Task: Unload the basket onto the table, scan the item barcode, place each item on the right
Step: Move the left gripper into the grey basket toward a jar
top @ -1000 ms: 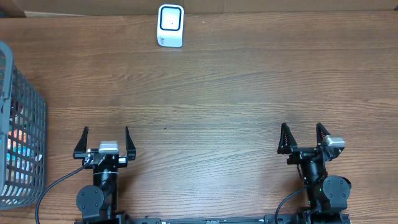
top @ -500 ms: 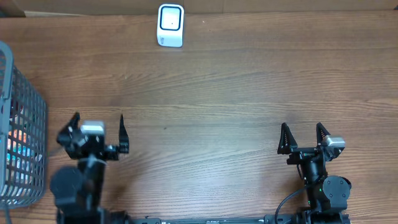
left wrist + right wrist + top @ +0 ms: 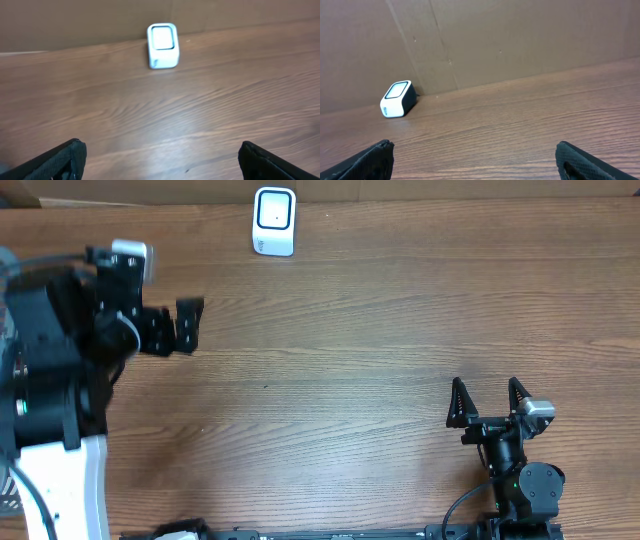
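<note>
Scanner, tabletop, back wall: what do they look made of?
Scanner: likely moulded plastic, smooth white shell, rounded corners. Tabletop: wood or wood-look laminate, brown grain, faint sheen. Back wall: probably cardboard, matte brown, visible creases.

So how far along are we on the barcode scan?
Done: nothing yet. The left gripper and right gripper are both open and empty, and no item sits in front of the white scanner at the far edge of the table. In hand: the left gripper is raised over the table's left side, its camera facing the scanner. Left: pick up an item and show its barcode to the scanner.
</note>
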